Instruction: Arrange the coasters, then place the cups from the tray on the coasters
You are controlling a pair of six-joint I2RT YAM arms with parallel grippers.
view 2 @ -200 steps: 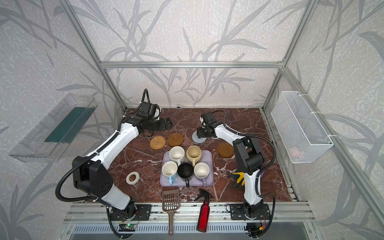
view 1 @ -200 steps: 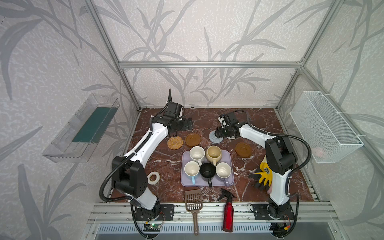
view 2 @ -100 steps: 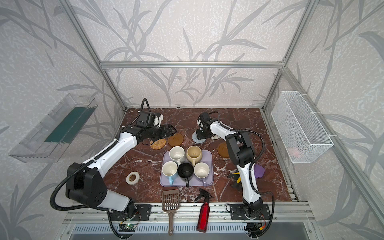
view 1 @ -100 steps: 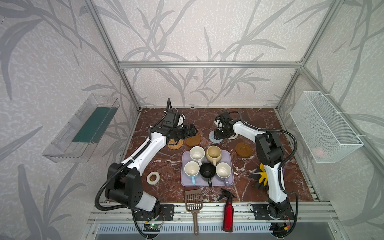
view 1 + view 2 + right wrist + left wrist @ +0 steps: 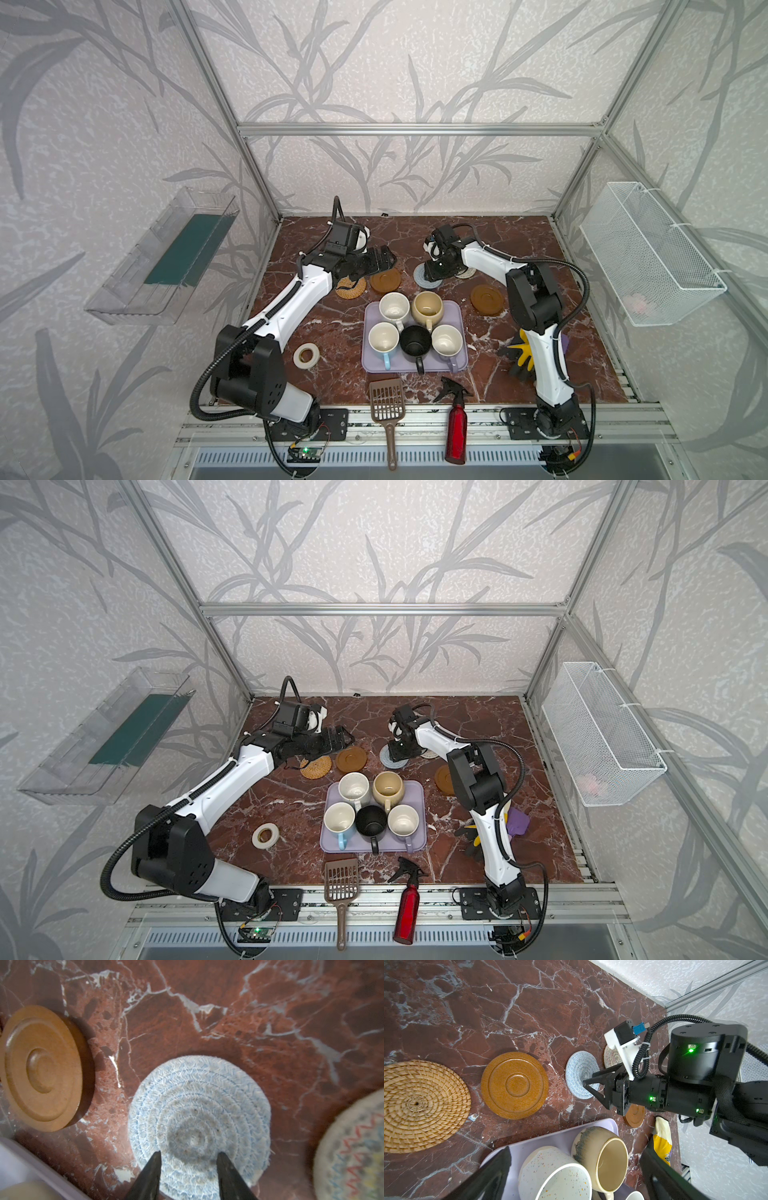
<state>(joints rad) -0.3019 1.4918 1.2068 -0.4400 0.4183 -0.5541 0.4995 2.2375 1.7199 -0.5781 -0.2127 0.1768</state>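
Five coasters lie in a row behind the tray: rattan [image 5: 351, 287], amber-brown [image 5: 385, 281], light-blue rope [image 5: 424, 277], cream rope [image 5: 466, 273] and a second amber-brown one [image 5: 486, 299]. My right gripper [image 5: 189, 1154] points down with its tips a little apart, resting on the light-blue coaster [image 5: 199, 1113]; nothing sits between them. My left gripper [image 5: 577, 1149] hangs wide open above the row's left end, holding nothing. The lavender tray [image 5: 415, 368] carries the cups: white [image 5: 394, 307], beige-yellow [image 5: 427, 307], light blue [image 5: 383, 337], black [image 5: 415, 340], lavender [image 5: 447, 338].
A white tape roll [image 5: 306, 356] lies left of the tray. A brown scoop [image 5: 387, 399] and a red spray bottle [image 5: 456, 432] lie at the front edge. A yellow-black glove [image 5: 524, 353] sits by the right arm's base. A wire basket [image 5: 648, 257] and a clear bin [image 5: 166, 257] hang on the side walls.
My right gripper's jaws have narrowed and its arm has swung inward, tips staying at the light-blue coaster. My left gripper has come forward from the back toward the rattan and amber-brown coasters.
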